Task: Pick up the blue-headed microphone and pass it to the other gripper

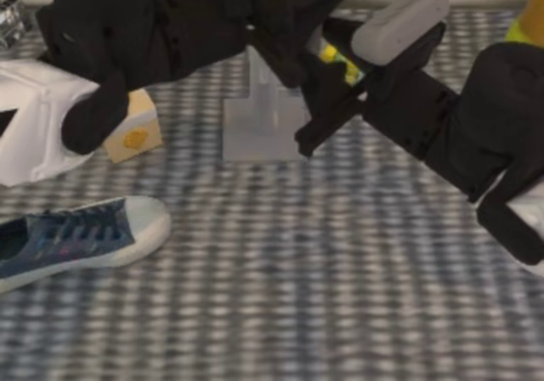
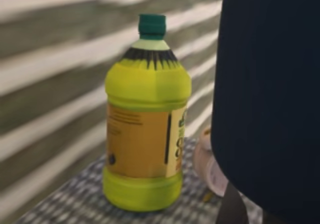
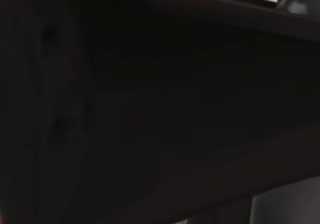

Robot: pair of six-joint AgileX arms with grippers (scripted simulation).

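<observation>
In the left wrist view the blue-headed microphone (image 2: 270, 94) shows only as a big dark-blue head, close up and filling one side. Its handle is hidden, and the top view does not show it at all. My left gripper (image 1: 293, 36) reaches across the back of the table to the middle, shut on the microphone. One dark finger (image 2: 232, 209) shows beside the head. The other gripper, my right one (image 1: 313, 113), comes in from the right with its grey block (image 1: 399, 24) uppermost. It is open just right of the left gripper, with nothing seen between its fingers. The right wrist view is dark.
A pale-grey post on a square base (image 1: 262, 122) stands under the two grippers. A yellow bottle with a green cap (image 2: 147, 124) stands at the back right (image 1: 529, 11). A blue sneaker (image 1: 81, 236) lies front left. A small cream box (image 1: 132, 133) sits behind it.
</observation>
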